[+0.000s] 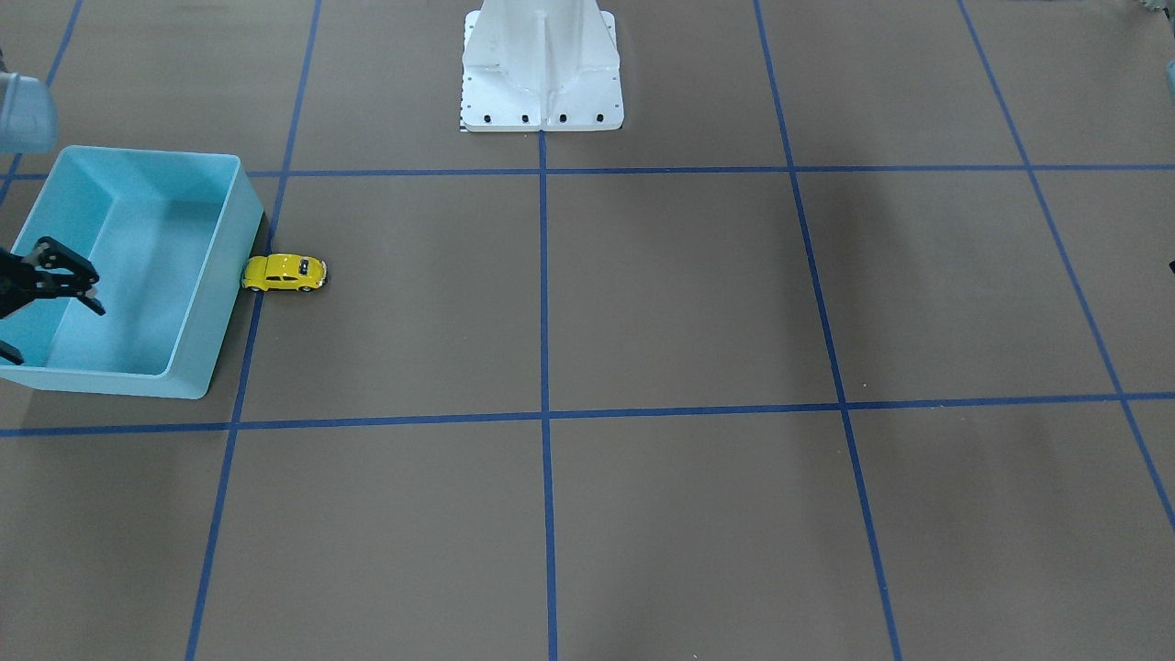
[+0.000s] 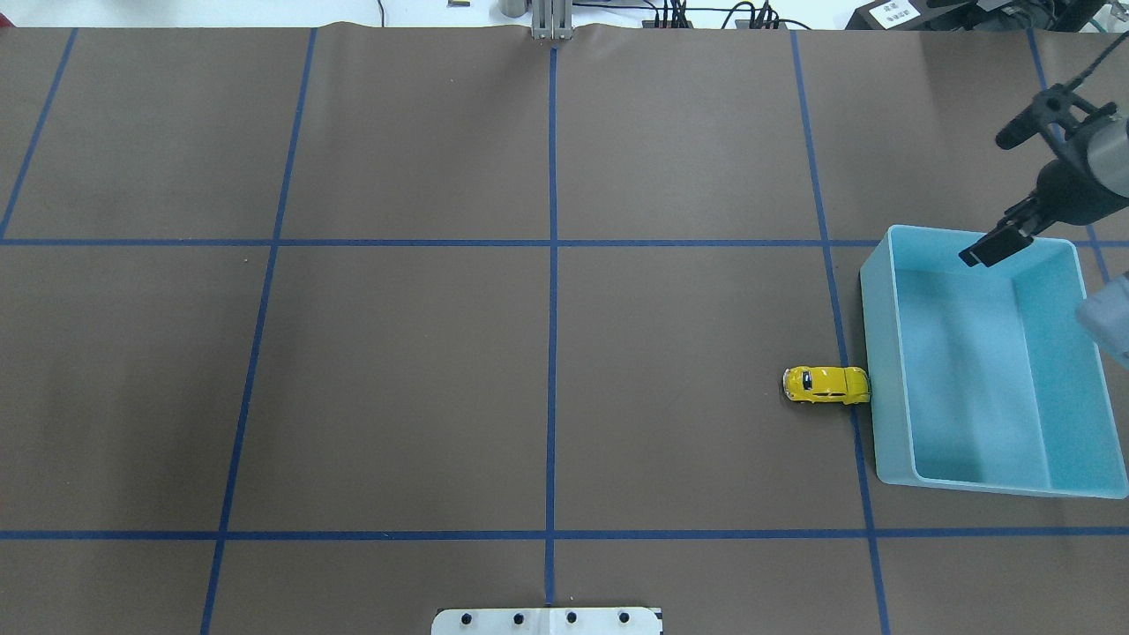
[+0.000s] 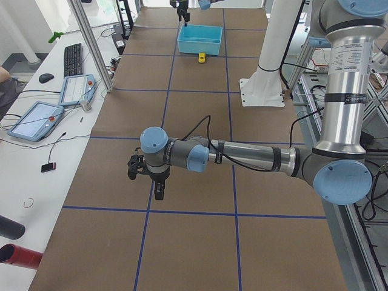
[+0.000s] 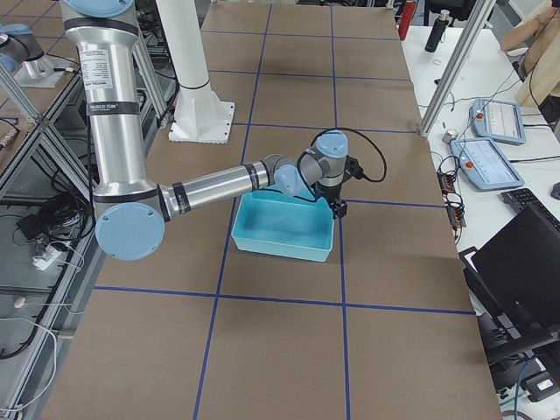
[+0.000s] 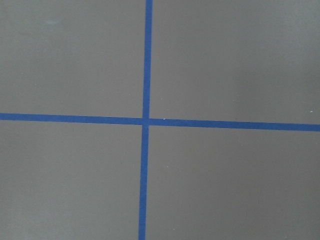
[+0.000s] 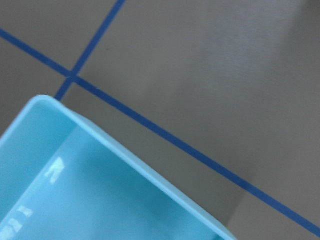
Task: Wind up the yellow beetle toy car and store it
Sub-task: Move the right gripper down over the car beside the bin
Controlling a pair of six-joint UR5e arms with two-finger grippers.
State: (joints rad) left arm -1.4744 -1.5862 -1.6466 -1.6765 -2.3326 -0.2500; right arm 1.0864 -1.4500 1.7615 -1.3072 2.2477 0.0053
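1 claw shows clearly: at the far left edge of the front-facing view the right gripper (image 1: 53, 332) hangs above the light blue bin (image 1: 220, 303), its fingers spread wide apart with nothing between them. Just right of the bin's wall, on the brown table (image 1: 688, 294) at middle left of the frame, sits the yellow beetle toy car (image 1: 285, 273), on its wheels, lying lengthwise across the picture with 1 end against the wall or very nearly so (contact cannot be told for sure). Further right, at upper centre, stands the foot of a white post. The left gripper (image 3: 150, 176) appears only in the side view from the table's end, low over the table and well away from the car; whether its fingers are apart or together cannot be told. The car looks tiny, light and rigid, with a smooth domed roof that would probably let fingers slide off. A better hold is likely low across the 2 long flanks, between the wheels, both of which are free of the bin. Because it rolls, a sideways nudge could send it away.
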